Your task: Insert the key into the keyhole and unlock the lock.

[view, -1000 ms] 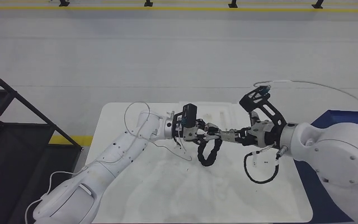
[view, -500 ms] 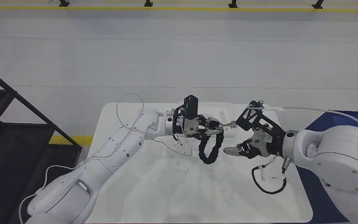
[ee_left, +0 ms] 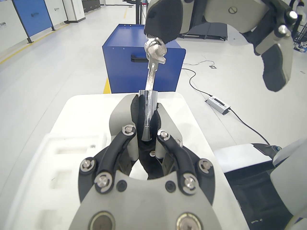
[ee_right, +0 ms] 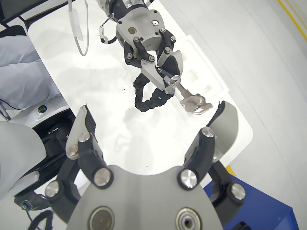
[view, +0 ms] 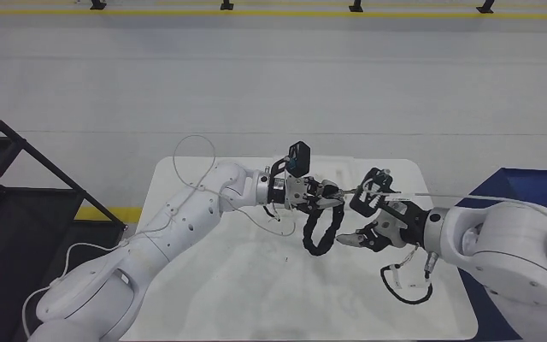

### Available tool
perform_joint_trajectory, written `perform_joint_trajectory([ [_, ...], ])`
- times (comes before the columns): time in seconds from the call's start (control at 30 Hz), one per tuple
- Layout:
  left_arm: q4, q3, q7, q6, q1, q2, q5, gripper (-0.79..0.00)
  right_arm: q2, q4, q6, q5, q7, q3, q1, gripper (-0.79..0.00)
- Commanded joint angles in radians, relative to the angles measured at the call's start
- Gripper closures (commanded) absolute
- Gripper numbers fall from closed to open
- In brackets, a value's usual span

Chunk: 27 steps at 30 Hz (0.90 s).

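Left tool (ee_left: 145, 118) clamped narrow on the chrome cylinder of the cable lock (ee_left: 148, 106), held up off the white tabletop (view: 222, 291). The lock's black cable loop (view: 318, 235) hangs below the tool, its lower end well above the tabletop.

Key (ee_left: 155, 53) sits with its blade in the keyhole at the cylinder's end, its head sticking out toward the right arm. A second key hangs on the same ring against the head.

Right tool (ee_right: 153, 111) spread wide, gripping nothing, facing the left tool. One finger pad (ee_left: 163, 17) just beside the key head; cannot tell if it touches. The other finger is well apart from the key.

White foam tray (ee_left: 72, 149) with moulded pockets lies on the tabletop under the left arm. Blue cabinet (ee_left: 129, 72) on the floor beyond the tabletop edge.
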<state>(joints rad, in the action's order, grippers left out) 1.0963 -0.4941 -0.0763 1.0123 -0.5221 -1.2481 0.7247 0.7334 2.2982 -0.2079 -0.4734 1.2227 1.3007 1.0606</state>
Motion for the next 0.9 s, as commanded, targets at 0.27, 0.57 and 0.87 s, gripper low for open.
perform_joint_trajectory([
  [0.27,-0.007,0.01,0.015,0.0,0.007,-0.008,-0.02,0.0,0.009,-0.001,-0.005,-0.019,-0.012,-0.061,-0.037,-0.785],
  [0.57,-0.005,0.022,0.023,0.0,0.017,-0.016,-0.001,0.0,0.022,-0.024,0.004,-0.022,-0.001,-0.133,-0.097,-0.785],
  [0.87,-0.006,0.027,0.009,0.0,0.022,-0.02,0.037,0.0,0.03,-0.045,-0.003,-0.008,0.045,-0.172,-0.151,-0.785],
])
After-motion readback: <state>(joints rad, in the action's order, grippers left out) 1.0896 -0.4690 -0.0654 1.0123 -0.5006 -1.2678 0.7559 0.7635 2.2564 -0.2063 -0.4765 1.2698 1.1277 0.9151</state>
